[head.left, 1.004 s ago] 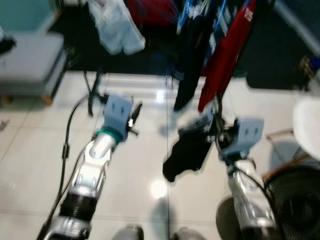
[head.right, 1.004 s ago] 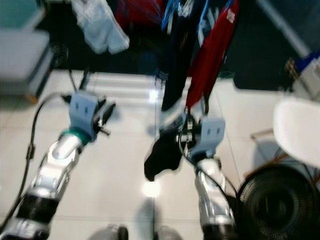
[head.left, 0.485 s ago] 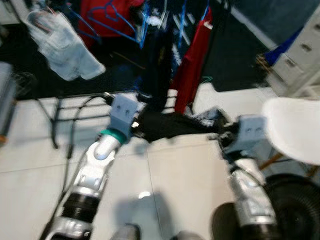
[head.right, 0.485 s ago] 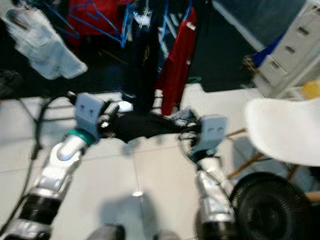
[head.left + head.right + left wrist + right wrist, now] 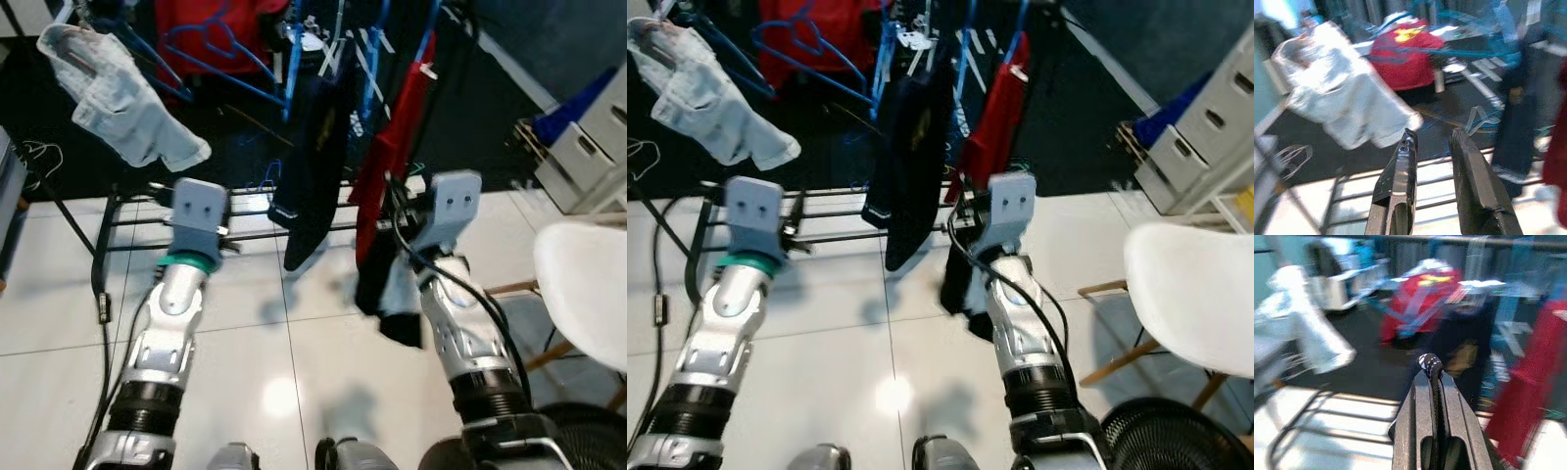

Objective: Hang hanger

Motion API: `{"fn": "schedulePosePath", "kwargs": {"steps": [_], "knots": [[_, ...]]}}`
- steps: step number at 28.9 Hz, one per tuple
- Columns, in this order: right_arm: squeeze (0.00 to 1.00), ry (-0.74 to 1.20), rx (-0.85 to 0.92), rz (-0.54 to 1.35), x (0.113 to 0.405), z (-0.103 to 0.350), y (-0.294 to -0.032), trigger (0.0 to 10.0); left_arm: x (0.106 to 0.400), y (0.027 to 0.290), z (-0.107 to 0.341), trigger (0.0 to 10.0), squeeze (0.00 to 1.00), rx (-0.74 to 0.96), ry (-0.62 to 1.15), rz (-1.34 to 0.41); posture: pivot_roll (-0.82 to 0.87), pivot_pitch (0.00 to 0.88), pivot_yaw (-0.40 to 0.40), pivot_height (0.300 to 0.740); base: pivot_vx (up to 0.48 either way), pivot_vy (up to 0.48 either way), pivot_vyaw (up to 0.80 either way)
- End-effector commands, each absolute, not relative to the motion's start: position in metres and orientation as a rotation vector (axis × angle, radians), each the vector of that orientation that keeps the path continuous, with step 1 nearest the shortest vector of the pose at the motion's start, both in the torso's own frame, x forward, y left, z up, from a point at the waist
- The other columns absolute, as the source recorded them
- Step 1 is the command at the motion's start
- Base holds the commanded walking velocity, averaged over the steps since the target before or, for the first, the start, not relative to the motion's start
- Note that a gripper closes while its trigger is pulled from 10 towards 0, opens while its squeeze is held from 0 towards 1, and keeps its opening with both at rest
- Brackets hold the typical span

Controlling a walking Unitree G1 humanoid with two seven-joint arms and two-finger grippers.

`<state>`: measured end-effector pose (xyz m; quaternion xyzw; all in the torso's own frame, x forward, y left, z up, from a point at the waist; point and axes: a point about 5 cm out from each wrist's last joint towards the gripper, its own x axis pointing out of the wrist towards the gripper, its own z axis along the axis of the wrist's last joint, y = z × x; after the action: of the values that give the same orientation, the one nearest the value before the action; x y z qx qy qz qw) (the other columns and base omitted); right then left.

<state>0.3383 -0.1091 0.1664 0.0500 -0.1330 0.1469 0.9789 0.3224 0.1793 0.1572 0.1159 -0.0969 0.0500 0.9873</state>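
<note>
So we're standing right in front of the clothes rack (image 5: pixel 323 211), whose base bars cross the middle of the frame. The right end effector (image 5: pixel 1431 363) is up near center-right, pinched tight on a fold of dark cloth. A dark garment (image 5: pixel 387 294) dangles below that arm, just right of center over the white tile floor (image 5: pixel 59 313). We can't make out a hanger in the cloth and motion blur.

The left end effector (image 5: pixel 1432 142) is at center-left, its fingers a narrow gap apart with nothing between them, pointed toward the rack.

On the rack there's already a black garment (image 5: pixel 312 147) and a red garment (image 5: pixel 392 166) hanging top center, some blue hangers (image 5: pixel 225 49) in the upper left, and a pale denim piece (image 5: pixel 118 98) draped at far upper left. A white chair (image 5: pixel 588 294) sits at the right edge.

As for progress, we'd say the pickup and carry part is done, since the thing is gripped and we're facing the rack. What's left is the actual hang: lifting the garment up to the top rail, which sits above the frame, dropping it over and letting go. So roughly halfway by our guess, with the fiddly bit yet to do.
</note>
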Motion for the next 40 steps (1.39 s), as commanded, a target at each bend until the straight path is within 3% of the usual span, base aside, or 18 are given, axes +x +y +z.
{"fn": "schedulePosePath", "kwargs": {"steps": [1, 7, 20, 29, 40], "knots": [[0.00, -0.251, 0.112, 0.292, 0.337, 0.161, -0.114, 10.0, 0.321, 0.180, 0.154, 10.0, 0.00, 0.233, -0.175, 0.127, 0.06, 0.041, -0.047, 0.740, 0.000, 0.000, 0.00], [0.00, -0.263, 0.120, 0.300, 0.335, 0.162, -0.114, 10.0, 0.320, 0.177, 0.156, 10.0, 0.00, 0.205, -0.173, 0.125, 0.05, 0.045, -0.035, 0.740, 0.000, 0.000, 0.00], [0.00, -0.270, 0.147, 0.314, 0.314, 0.153, -0.118, 10.0, 0.326, 0.147, 0.187, 10.0, 0.00, 0.201, -0.269, -0.055, 0.00, 0.051, 0.003, 0.740, 0.000, 0.000, 0.00], [0.00, -0.268, 0.106, 0.255, 0.317, 0.152, -0.125, 10.0, 0.328, 0.146, 0.187, 10.0, 0.00, 0.187, -0.267, -0.037, 0.00, 0.047, 0.006, 0.740, 0.000, 0.000, 0.40], [0.00, -0.274, 0.132, 0.301, 0.315, 0.155, -0.121, 10.0, 0.328, 0.150, 0.186, 10.0, 0.00, 0.186, -0.258, -0.023, 0.00, 0.036, 0.000, 0.740, 0.306, 0.000, 0.14]]}}
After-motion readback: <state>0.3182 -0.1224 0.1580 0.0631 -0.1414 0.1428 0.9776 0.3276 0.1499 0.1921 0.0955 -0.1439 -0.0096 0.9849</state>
